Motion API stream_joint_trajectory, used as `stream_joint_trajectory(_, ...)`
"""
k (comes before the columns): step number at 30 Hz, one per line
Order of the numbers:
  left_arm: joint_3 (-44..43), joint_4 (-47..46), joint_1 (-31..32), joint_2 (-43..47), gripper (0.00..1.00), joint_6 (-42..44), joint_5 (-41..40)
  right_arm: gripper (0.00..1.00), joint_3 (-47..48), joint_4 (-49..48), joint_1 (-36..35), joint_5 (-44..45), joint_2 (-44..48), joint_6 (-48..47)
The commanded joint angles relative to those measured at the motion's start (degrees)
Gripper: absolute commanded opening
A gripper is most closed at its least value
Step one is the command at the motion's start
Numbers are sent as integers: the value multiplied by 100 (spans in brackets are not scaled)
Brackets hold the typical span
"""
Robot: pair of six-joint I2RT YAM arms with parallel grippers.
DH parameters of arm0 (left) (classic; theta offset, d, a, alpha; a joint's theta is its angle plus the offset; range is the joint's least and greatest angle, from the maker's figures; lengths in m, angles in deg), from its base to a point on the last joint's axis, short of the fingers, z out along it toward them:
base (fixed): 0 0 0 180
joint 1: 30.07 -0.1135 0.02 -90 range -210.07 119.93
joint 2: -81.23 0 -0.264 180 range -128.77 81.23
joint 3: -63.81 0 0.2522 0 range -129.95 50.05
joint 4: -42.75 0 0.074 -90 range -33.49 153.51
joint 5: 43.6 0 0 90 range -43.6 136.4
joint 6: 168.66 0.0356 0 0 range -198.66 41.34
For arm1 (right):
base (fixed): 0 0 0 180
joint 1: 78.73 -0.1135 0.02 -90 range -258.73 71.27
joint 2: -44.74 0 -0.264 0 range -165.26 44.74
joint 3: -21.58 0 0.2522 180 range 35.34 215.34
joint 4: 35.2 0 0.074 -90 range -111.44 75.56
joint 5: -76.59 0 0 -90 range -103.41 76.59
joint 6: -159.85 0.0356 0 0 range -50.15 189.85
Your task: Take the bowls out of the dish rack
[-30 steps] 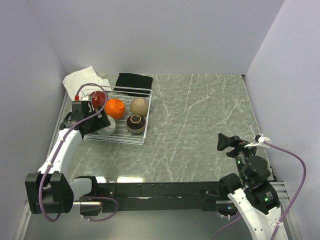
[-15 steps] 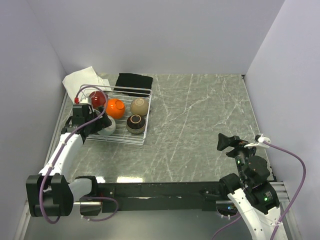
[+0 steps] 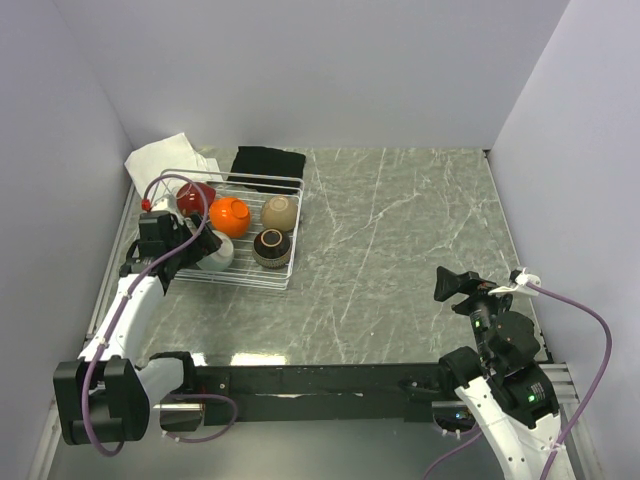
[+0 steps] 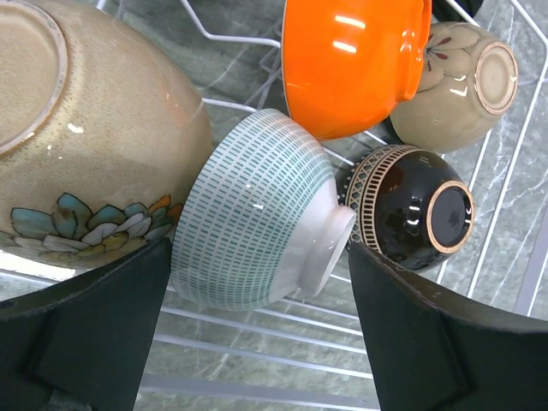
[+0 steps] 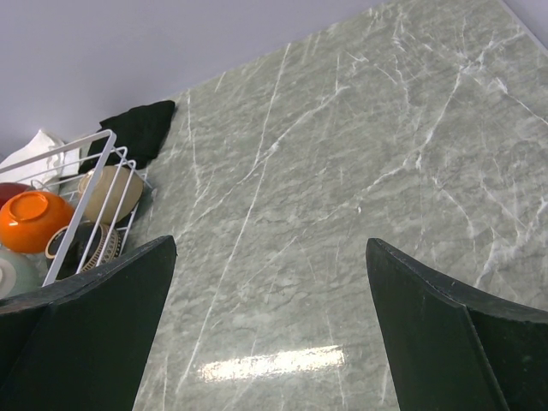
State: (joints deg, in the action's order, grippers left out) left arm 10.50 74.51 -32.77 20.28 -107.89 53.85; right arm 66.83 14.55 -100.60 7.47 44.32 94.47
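- White wire rack [image 3: 250, 228] is seen at the far left of the marble table [image 3: 400, 250], with a white cloth [image 3: 160, 158] and a black cloth [image 3: 267, 162] just behind it.
- All six bowls are held inside the rack.
- Dark red bowl [image 3: 195, 195] is set at the far left, orange bowl [image 3: 229, 215] beside it, and beige bowl [image 3: 280, 212] at the far right.
- Dark brown bowl [image 3: 272, 246] is placed near right, just beside the teal bowl [image 4: 257, 223], which is tipped on its side.
- Tan bowl [image 4: 86, 128] is pressed against the teal bowl's left.
- Left gripper [image 4: 259, 247] is lowered into the rack, jaws open, one finger at each side of the teal bowl; contact cannot be told.
- Right gripper [image 5: 271, 242] is held over bare table at the near right, jaws spread wide, well apart from the rack.
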Motion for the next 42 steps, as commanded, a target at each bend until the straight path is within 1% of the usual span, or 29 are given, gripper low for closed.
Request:
stream_joint_trajectory(1, 88, 28, -20, 13, 89, -109, 319, 100, -20, -241, 33, 3, 1475, 16)
stream_joint_trajectory(9, 18, 125, -20, -75, 81, -21, 398, 100, -20, -250, 33, 12, 1467, 34)
stream_joint_trajectory(24, 158, 55, 6, -14, 84, 163, 521, 100, -28, -259, 33, 3, 1475, 25)
stream_joint_trajectory(30, 88, 204, 59, -101, 83, 462, 399, 100, -28, -259, 42, 12, 1475, 25)
stream_joint_trajectory(36, 62, 204, 103, -145, 80, 568, 442, 100, -37, -259, 51, 3, 1484, 25)
stream_joint_trajectory(42, -105, 397, 173, -198, 71, 621, 434, 100, -37, -268, 60, -5, 1467, 16)
